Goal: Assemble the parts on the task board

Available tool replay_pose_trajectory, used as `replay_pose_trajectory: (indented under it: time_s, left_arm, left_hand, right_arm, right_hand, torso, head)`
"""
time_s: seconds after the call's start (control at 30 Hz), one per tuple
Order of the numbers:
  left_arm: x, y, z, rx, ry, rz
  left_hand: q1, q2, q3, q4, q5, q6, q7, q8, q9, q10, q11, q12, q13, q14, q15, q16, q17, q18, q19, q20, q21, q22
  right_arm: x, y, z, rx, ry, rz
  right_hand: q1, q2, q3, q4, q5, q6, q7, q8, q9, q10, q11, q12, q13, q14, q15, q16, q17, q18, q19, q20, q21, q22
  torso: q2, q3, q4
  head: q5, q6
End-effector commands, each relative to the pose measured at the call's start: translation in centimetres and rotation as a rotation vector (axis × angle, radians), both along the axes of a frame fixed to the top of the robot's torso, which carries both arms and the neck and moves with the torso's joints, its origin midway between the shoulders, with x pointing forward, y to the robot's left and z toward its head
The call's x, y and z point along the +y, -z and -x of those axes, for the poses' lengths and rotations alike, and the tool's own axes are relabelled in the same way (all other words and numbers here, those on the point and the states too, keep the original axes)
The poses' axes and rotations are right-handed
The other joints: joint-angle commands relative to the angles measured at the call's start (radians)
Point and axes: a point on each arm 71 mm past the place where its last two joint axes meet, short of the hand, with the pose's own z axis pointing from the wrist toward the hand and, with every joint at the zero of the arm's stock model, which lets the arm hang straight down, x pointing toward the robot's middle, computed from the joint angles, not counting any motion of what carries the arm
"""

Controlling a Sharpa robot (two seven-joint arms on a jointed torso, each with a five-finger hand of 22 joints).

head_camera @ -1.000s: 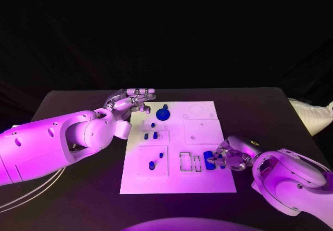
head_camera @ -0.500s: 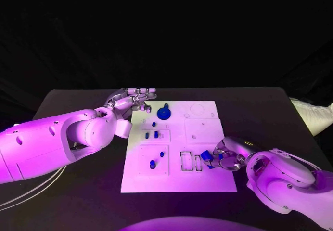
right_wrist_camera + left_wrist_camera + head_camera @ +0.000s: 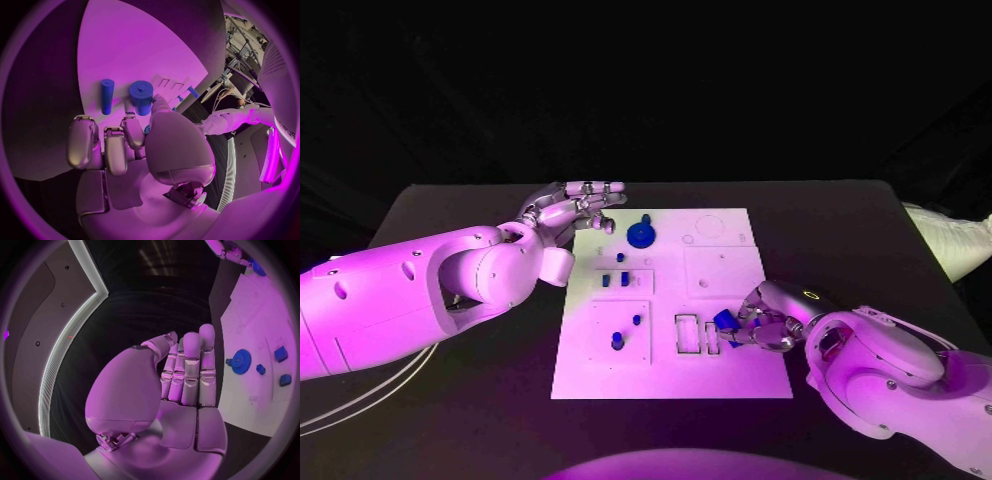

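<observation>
Head view shows our right silver hand (image 3: 764,326) at the near right part of the flat white task board (image 3: 733,385), fingers curled around a thick blue cylinder part (image 3: 727,321) beside the rectangular slots. Our left silver hand (image 3: 574,209) hovers at the board's far left corner, fingers straight, close together, holding nothing. A blue gear-shaped part (image 3: 642,236) sits just right of it
</observation>
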Motion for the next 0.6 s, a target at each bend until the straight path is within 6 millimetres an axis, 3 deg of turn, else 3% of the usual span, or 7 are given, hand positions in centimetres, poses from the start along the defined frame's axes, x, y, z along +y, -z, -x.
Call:
replay_pose_trajectory:
  time_s: [0.03, 0.37, 0.6]
  left_arm:
    - [-0.3, -0.1, 0.1, -0.005, 0.023, 0.011]
    - [-0.3, -0.1, 0.1, -0.005, 0.025, 0.012]
    - [-0.4, -0.1, 0.1, -0.005, 0.027, 0.013]
  left_hand:
    - [0.000, 0.010, 0.000, -0.007, -0.001, -0.004, -0.001, -0.002, 0.000, -0.005, 0.001, 0.006, -0.001, -0.005, 0.001, 0.006, -0.001, 0.019, -0.003, 0.000, -0.004, -0.002]
    - [0.000, 0.010, 0.000, -0.007, -0.001, -0.004, -0.001, -0.002, 0.000, -0.005, 0.001, 0.006, -0.001, -0.005, 0.001, 0.006, -0.001, 0.019, -0.003, 0.000, -0.004, -0.002]
    - [0.000, 0.010, 0.000, -0.007, -0.001, -0.004, -0.001, -0.002, 0.000, -0.005, 0.001, 0.006, -0.001, -0.005, 0.001, 0.006, -0.001, 0.019, -0.003, 0.000, -0.004, -0.002]
  right_arm:
    - [-0.4, 1.0, 0.4, 0.039, 0.023, 0.042]
    - [0.1, -1.2, 1.1, -0.032, 0.062, -0.111]
    - [0.5, -2.3, 1.1, -0.046, 0.064, -0.140]
  right_hand:
    - [0.027, 0.013, -0.007, 0.001, 0.017, 0.017, -0.008, 0.013, 0.011, 0.008, -0.004, 0.016, 0.014, 0.080, -0.006, 0.005, 0.113, -0.011, 0.005, -0.004, 0.008, 0.002]
    - [0.015, 0.037, -0.033, 0.009, 0.114, 0.031, -0.020, 0.037, 0.043, 0.031, -0.015, 0.048, 0.058, 0.084, -0.016, 0.016, 0.134, -0.016, 0.022, -0.015, 0.025, 0.029]
    - [0.001, 0.036, -0.043, 0.009, 0.122, 0.031, -0.021, 0.040, 0.048, 0.034, -0.016, 0.051, 0.063, 0.085, -0.016, 0.019, 0.140, -0.018, 0.026, -0.015, 0.028, 0.035]
  torso:
    - [0.000, 0.0004, -0.0006]
    - [-0.001, 0.0001, -0.0004]
    - [0.001, -0.0003, 0.0018]
  head:
    - [-0.001, 0.002]
    - [-0.002, 0.006]
    - [-0.003, 0.008]
